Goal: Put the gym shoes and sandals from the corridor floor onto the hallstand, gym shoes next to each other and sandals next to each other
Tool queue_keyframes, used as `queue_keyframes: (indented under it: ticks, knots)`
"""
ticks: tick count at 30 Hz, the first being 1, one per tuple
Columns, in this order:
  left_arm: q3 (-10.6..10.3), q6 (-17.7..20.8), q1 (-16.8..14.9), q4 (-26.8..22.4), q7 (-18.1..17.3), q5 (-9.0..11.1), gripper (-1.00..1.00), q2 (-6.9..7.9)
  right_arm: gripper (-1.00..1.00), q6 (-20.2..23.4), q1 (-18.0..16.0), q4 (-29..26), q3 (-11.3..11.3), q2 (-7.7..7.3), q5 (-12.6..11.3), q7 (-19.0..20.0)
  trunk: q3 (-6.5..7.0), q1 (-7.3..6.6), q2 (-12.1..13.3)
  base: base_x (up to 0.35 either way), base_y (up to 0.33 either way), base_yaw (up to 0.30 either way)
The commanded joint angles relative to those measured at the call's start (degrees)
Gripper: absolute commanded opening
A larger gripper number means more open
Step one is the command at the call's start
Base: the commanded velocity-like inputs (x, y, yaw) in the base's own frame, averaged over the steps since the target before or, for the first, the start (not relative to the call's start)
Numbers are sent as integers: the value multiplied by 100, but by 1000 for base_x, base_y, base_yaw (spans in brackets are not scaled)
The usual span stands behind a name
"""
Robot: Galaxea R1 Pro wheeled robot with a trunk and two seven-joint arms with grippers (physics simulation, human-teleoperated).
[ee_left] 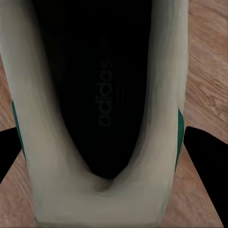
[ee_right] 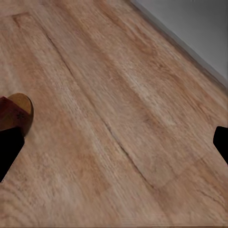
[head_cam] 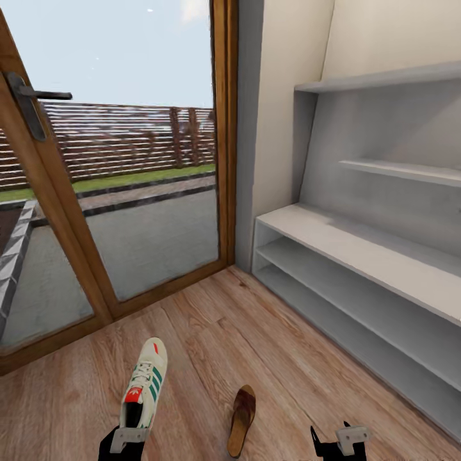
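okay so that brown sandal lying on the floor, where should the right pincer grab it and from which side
Judging by its flat pose on the corridor floor, come down on the sandal from above and pinch across its narrow width at the strapped front, where the dark strap gives something raised to hold. The right pincer already sits beside it.

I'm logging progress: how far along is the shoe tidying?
Nothing looks done: the rack shelves in view hold no shoes. In hand: the left gripper is at the heel of one gym shoe, fingers either side of it in the wrist view; whether it grips is unclear. Left: a sandal lies on the floor; the other pair members are unseen.
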Motion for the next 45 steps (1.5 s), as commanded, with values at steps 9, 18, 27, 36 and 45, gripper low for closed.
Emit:
queue_keyframes:
  ticks: [9, 18, 27, 36, 45]
  knots:
    - [54, -18, -3, 1, -26, -59, -100, -3, 100, -17, -4, 3, -6, -1, 39, -2, 14, -1, -2, 65, 306, -245]
    - [58, -18, -3, -6, -26, -60, -100, -3, 100, -17, -4, 3, -6, -1, 39, -2, 19, -1, -2, 163, 290, -84]
    - [58, -18, -3, -6, -26, -60, -100, -2, 100, -17, -4, 3, -6, -1, 39, -2, 19, -1, -2, 43, 56, -2]
    - [59, -18, -3, -6, -26, -57, -100, -3, 100, -17, -4, 3, -6, -1, 39, -2, 19, -1, -2, 95, 123, 0]
    - [59, -18, -3, -15, -26, -57, -100, -3, 100, -17, -4, 3, -6, -1, 39, -2, 19, -1, -2, 105, 95, 0]
